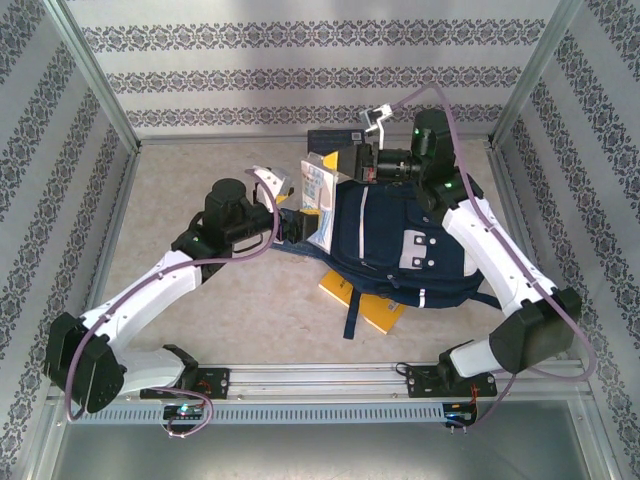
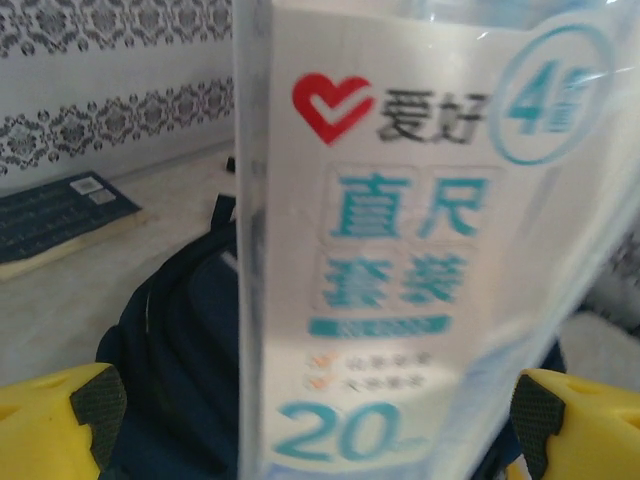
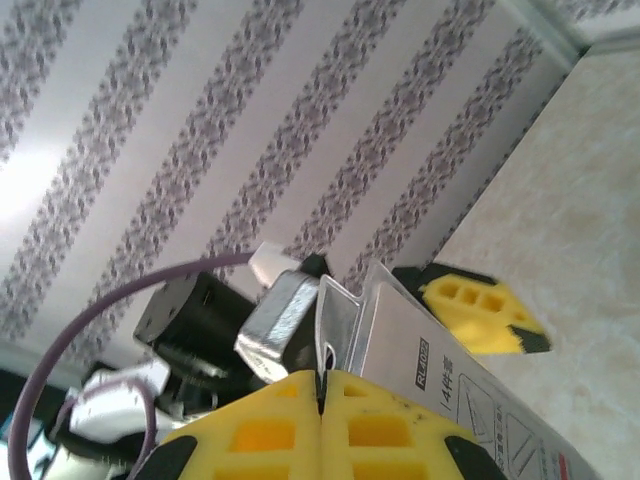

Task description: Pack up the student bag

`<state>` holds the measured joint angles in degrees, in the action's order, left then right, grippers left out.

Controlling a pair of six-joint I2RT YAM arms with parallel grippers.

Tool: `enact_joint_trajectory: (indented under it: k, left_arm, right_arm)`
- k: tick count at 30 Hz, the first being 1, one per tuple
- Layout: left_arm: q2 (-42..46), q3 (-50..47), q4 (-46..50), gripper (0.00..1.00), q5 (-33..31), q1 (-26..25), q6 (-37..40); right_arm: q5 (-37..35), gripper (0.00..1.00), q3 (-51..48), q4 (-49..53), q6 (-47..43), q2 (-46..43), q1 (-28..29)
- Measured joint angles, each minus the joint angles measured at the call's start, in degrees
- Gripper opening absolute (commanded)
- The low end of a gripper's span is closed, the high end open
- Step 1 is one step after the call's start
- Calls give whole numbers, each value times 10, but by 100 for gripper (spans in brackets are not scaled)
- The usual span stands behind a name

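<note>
The student bag [image 1: 400,245], a navy backpack with white stripes, lies on the right side of the table with its opening toward the left. A white and teal ruler-set packet [image 1: 320,200] hangs in the air left of the bag. My right gripper [image 1: 345,165] is shut on the packet's top edge; in the right wrist view its yellow fingers [image 3: 270,430] pinch the clear flap of the packet [image 3: 420,350]. My left gripper [image 1: 288,205] is open on the bag's left side. Seen from the left wrist, the packet [image 2: 400,250] hangs between its spread yellow fingers [image 2: 60,420], with the bag [image 2: 180,330] behind.
A yellow book [image 1: 370,305] lies partly under the bag's near side. A dark blue book [image 1: 330,138] lies flat near the back wall, and it appears again in the left wrist view [image 2: 50,215]. Patterned walls enclose the table on three sides.
</note>
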<state>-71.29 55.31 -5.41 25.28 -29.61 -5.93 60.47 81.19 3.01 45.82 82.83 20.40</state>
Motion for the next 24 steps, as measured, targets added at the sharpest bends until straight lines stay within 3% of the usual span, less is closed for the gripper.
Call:
enact_joint_trajectory:
  k: [6,16,20,24]
  left_arm:
    - [-14,11,20,97,39,12,52]
    - [-19,-5,-45,86,159,16,49]
    - [-26,-5,-62,67,205,16,40]
    - [-30,-5,-73,38,245,16,26]
  right_arm:
    - [68,0,29,68,-80,17,0]
    - [124,0,41,101,-130,17,-1]
    - [125,0,41,101,-130,17,-8]
    - [120,0,34,82,-115,17,-32]
